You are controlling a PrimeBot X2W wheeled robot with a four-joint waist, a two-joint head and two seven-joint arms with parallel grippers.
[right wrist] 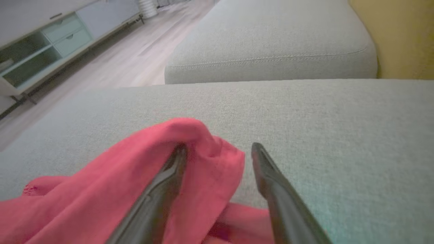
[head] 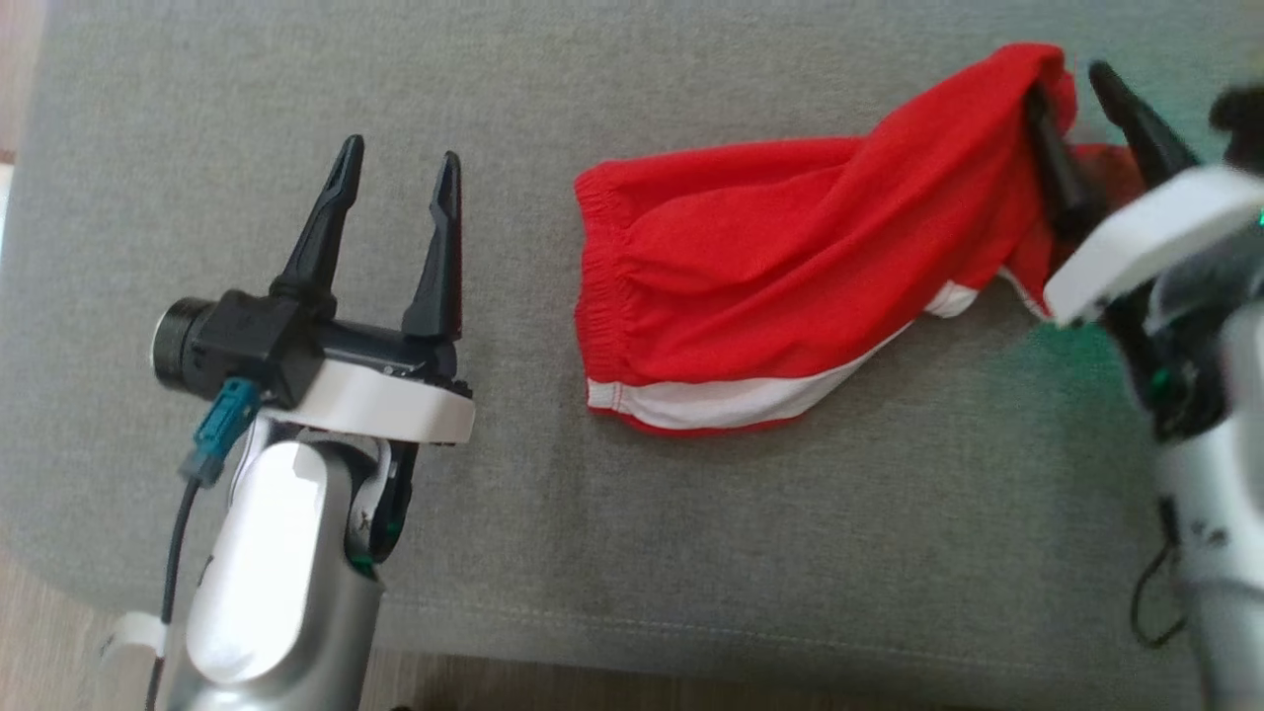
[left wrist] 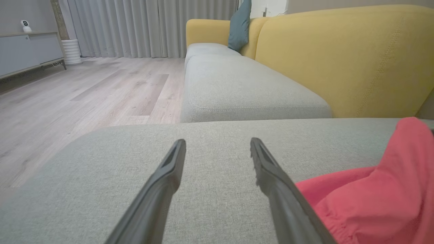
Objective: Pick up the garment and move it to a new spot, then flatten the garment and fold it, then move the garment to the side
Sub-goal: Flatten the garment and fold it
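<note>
The garment (head: 770,267) is a pair of red shorts with a white stripe and an elastic waistband. It lies rumpled on the grey sofa cushion (head: 691,553), right of centre in the head view. Its far right end is lifted and draped over one finger of my right gripper (head: 1069,84), whose jaws stand apart. In the right wrist view the red cloth (right wrist: 101,189) hangs over the left finger of that gripper (right wrist: 218,149), and the other finger is bare. My left gripper (head: 400,163) is open and holds nothing, left of the waistband. The left wrist view shows it (left wrist: 217,144) over bare cushion, with the garment (left wrist: 373,196) at its right.
A yellow backrest (left wrist: 339,57) rises behind the cushion, with a teal pillow (left wrist: 239,23) further along the sofa. A second grey seat cushion (right wrist: 271,40) adjoins. Wooden floor (left wrist: 84,95) and a low cabinet (right wrist: 40,51) lie beyond the cushion's edge.
</note>
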